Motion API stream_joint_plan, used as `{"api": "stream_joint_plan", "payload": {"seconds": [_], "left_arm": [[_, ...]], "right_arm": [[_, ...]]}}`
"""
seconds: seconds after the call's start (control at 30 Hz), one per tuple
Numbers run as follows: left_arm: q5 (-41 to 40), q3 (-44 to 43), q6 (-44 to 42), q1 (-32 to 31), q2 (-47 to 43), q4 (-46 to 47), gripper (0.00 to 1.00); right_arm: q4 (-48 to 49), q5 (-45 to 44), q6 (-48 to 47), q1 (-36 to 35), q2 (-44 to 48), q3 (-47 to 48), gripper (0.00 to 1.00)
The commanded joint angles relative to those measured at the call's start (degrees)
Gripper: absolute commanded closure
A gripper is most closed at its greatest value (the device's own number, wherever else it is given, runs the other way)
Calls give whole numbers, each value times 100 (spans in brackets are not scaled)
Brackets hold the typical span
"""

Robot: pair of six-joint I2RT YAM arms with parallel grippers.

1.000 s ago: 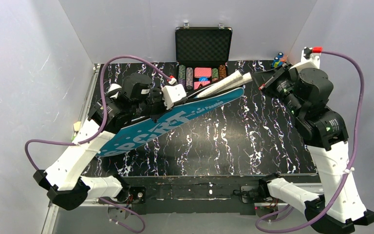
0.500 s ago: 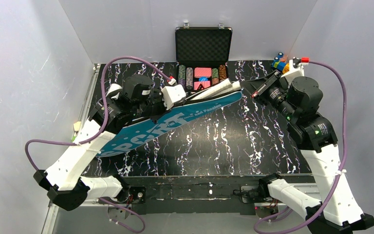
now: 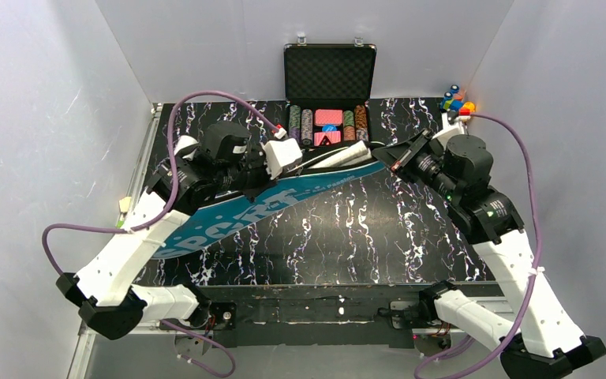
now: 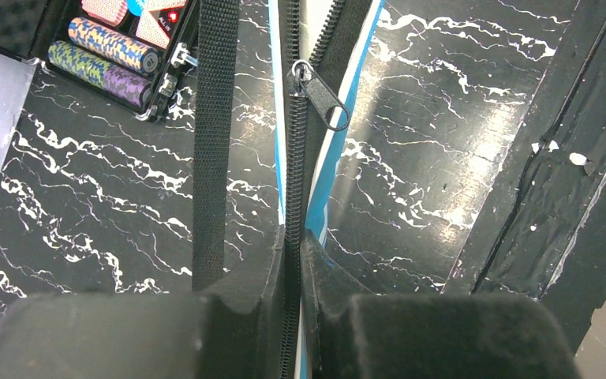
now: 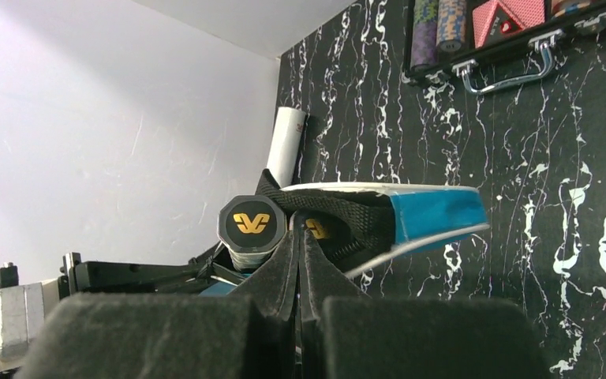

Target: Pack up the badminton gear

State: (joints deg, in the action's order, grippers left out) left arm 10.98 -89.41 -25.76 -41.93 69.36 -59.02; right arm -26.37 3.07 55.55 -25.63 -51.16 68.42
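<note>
The long blue "SPORT" bag (image 3: pixel 245 212) lies diagonally across the table's left half, with its narrow end (image 5: pixel 434 217) pointing right. My left gripper (image 3: pixel 254 188) is shut on the bag's zipper edge (image 4: pixel 292 237), below the zipper pull (image 4: pixel 319 96). Two racket handle ends with gold logos (image 5: pixel 251 223) stick out of the narrow end. My right gripper (image 3: pixel 398 160) is shut, its tips (image 5: pixel 300 230) pressed between the handle ends at the bag's mouth. The rackets' white grips lie in the bag's open mouth, and a white tube shows in the right wrist view (image 5: pixel 288 146). No shuttlecock shows.
An open black case of poker chips (image 3: pixel 330 87) stands at the back centre, its handle (image 5: pixel 505 75) close to the bag's end. Small colourful toy blocks (image 3: pixel 456 100) sit at the back right corner. The bag's black strap (image 4: pixel 213 142) runs beside the zipper.
My right gripper has moved left and down to the bag's narrow end. That end and the rackets' white grips have shifted toward the front left. My left gripper keeps its hold.
</note>
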Motion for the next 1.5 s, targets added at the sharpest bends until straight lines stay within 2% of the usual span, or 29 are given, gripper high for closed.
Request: {"api": "stream_joint_plan", "payload": {"seconds": [0.0, 0.13, 0.3, 0.43, 0.53, 0.77, 0.93, 1.07, 1.27, 1.47], "left_arm": [[355, -289, 91, -4, -59, 838, 100], [371, -305, 83, -4, -70, 826, 100], [361, -177, 33, -8, -138, 806, 100], [361, -120, 29, 1, -173, 803, 100], [365, -98, -12, -5, -210, 783, 100], [369, -61, 0, 1, -242, 779, 100], [373, -62, -12, 1, -265, 761, 100], [455, -52, 17, -3, -263, 744, 100], [509, -65, -36, -1, -265, 711, 100], [494, 21, -87, -1, -325, 691, 100]], "right_arm": [[16, 77, 22, -248, -44, -208, 99], [-275, -424, -301, -241, 58, -172, 99], [-1270, -1190, -1133, -211, -18, 1039, 99], [-1616, -1213, -1434, -205, -210, 2029, 99], [-1582, -901, -1429, -201, -332, 2393, 99], [-1020, -48, -970, -228, -439, 1817, 99], [-752, -30, -805, -285, -387, 1351, 99], [-651, -40, -807, -324, -435, 1369, 99], [-886, -376, -935, -741, -543, 1438, 99], [-1405, -1092, -1341, -742, -399, 2211, 99]]}}
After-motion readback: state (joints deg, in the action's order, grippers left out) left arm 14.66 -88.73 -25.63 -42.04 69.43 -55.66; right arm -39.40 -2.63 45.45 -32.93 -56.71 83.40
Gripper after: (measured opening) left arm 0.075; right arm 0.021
